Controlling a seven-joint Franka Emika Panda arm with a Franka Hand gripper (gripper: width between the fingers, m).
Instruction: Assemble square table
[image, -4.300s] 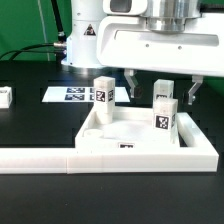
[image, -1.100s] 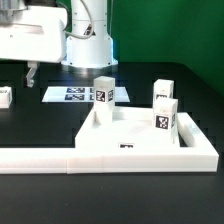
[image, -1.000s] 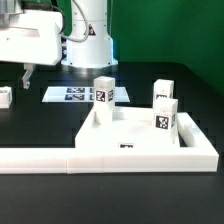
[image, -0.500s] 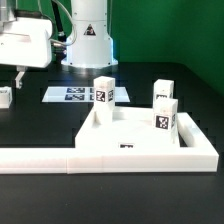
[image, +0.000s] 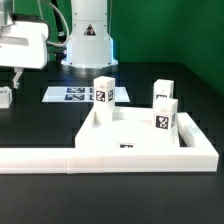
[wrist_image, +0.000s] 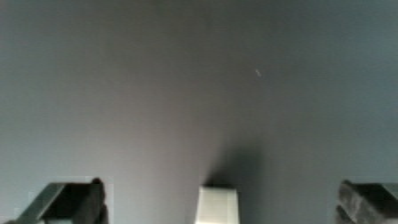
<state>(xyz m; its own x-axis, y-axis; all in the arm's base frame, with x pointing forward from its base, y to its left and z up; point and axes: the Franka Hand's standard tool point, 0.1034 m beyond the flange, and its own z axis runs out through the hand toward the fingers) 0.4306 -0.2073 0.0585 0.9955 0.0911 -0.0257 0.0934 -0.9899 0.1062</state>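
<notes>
Start at the exterior view's left: your gripper hangs there over the table, close to its left edge, and its fingers are spread wide with nothing between them. Right below it, by that same edge, sits one small white leg with a tag on it. It looks like you are on the step of fetching this loose leg, so next you need to come straight down, get a finger on each side of the block, and squeeze. In the wrist view you see only dark table and the tip of something pale between the fingers; I cannot tell if that is the leg. Move right and you pass the marker board, lying flat farther back. Next comes the tabletop, a white square tray with a raised rim, near the front right of the table. It has a tiny black-and-white tag on its front rim. Three more legs stand up in it: one at the back left corner, one at the back right, and one just in front of that. Along the front edge lies a long white rail.
</notes>
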